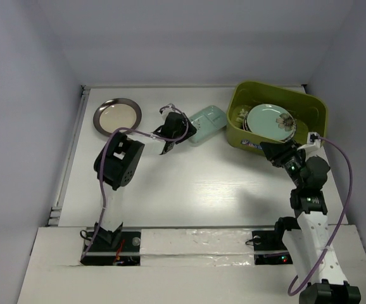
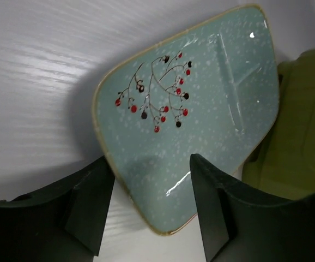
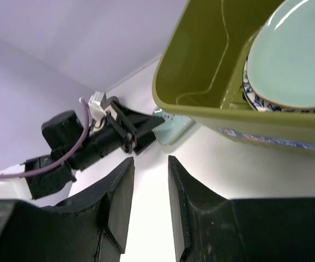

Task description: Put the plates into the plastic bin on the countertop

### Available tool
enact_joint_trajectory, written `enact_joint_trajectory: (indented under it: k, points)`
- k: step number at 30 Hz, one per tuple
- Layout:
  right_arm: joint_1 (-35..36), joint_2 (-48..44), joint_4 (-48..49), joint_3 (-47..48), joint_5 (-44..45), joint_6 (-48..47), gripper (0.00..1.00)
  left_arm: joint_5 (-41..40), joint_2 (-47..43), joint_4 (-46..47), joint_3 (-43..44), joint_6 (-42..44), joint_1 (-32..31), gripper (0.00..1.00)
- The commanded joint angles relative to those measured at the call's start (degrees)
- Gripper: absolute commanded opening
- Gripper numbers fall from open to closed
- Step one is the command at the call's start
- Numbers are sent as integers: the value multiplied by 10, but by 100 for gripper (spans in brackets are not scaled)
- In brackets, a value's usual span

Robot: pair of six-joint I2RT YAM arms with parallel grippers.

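We log: rectangular plate (image 2: 201, 142) speckled mint, red-and-black berry sprigs; bin (image 1: 316, 104) olive-green; rimmed plate (image 1: 116, 117) cream, metallic edge.

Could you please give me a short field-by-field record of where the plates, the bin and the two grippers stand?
In bin: mint round plate on top of others in the plastic bin
On countertop: mint rectangular plate beside the bin; metal-rimmed plate far left
Left gripper: open, at the rectangular plate's corner
Right gripper: narrowly open, empty, outside the bin's near wall
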Motion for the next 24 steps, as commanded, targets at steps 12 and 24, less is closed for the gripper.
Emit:
enact_joint_trajectory:
  k: [12,24]
  points:
    - [10,-20,9,13,-81,-44,48,-39,-65,71,-97,-82,27,0]
    - [412,156,73,68,131,21,89,-34,-497,142,-431,-91,49,0]
